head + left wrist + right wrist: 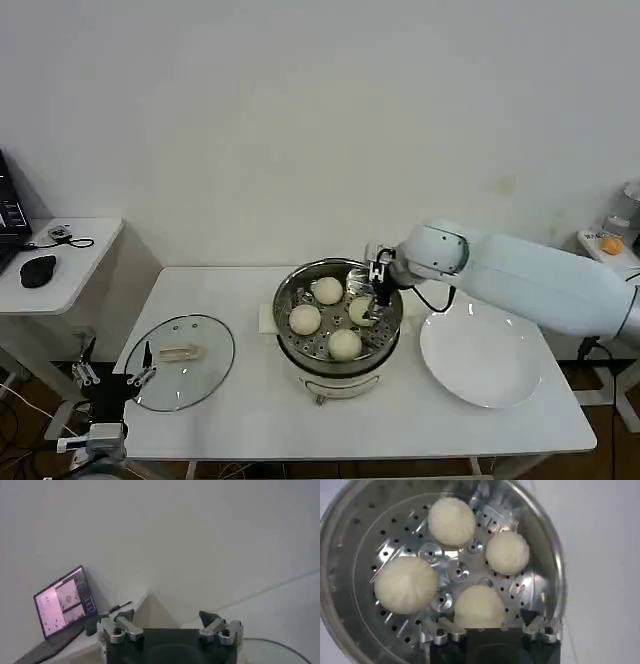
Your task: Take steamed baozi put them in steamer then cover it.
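The steamer (284,340) stands mid-table, and several cream-white baozi lie on its perforated floor (395,545). My right gripper (378,287) hangs inside the basket's right half, open, its fingers (439,631) either side of the nearest baozi (479,606) with a gap on one side. The other baozi (405,584) (451,521) (507,553) lie loose around the floor's middle. The round glass lid (190,378) lies flat on the table's left part. My left gripper (112,373) waits open at the table's front left corner, beside the lid's edge, holding nothing (167,621).
A flat white plate (482,362) lies right of the steamer, under my right arm. A low side table (75,262) with a mouse and cables stands at the left, and a laptop (62,602) sits there too. A wall rises behind the table.
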